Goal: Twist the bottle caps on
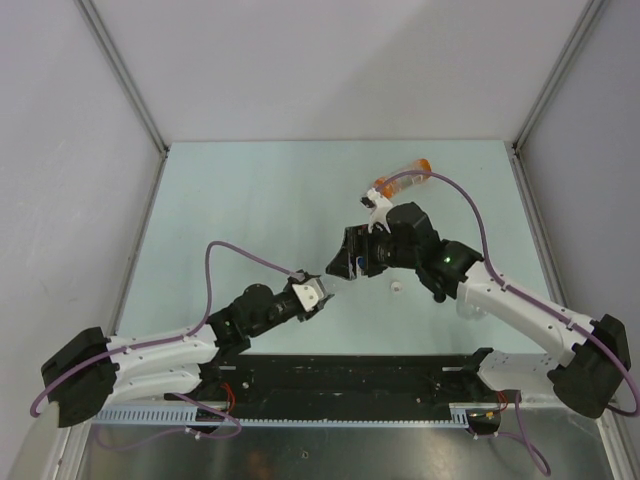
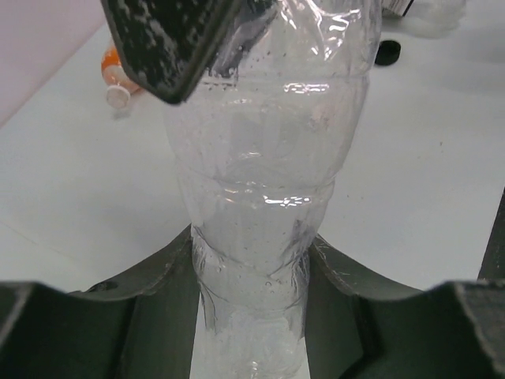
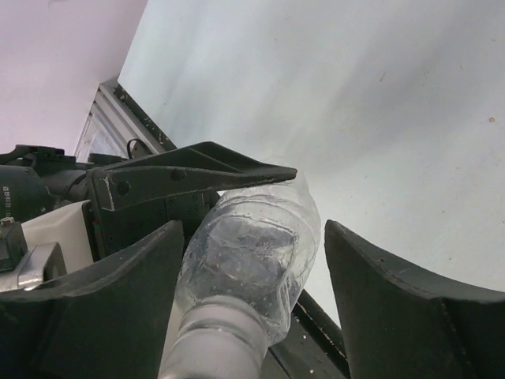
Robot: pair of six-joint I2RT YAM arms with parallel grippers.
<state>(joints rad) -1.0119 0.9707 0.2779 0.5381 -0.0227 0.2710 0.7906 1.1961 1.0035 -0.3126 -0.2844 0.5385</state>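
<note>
The plain clear bottle [image 2: 268, 158] hangs in the air between my two grippers. My left gripper [image 2: 252, 260] is shut on its lower body. In the right wrist view, the bottle [image 3: 252, 253] points its whitish neck end at the camera; blur hides whether a cap sits on it. My right gripper [image 3: 252, 237] is open, one finger on each side of the bottle's shoulder. The grippers meet mid-table, left [image 1: 320, 292] and right [image 1: 343, 255]. The orange-tinted bottle [image 1: 405, 183] lies at the back, uncapped. A white cap [image 1: 396, 288] and a black cap [image 2: 387, 52] lie loose on the table.
A black rail [image 1: 350, 385] runs along the near edge between the arm bases. Grey walls close in the table on the left, back and right. Part of another clear thing [image 2: 430, 9] shows at the top right of the left wrist view, blurred.
</note>
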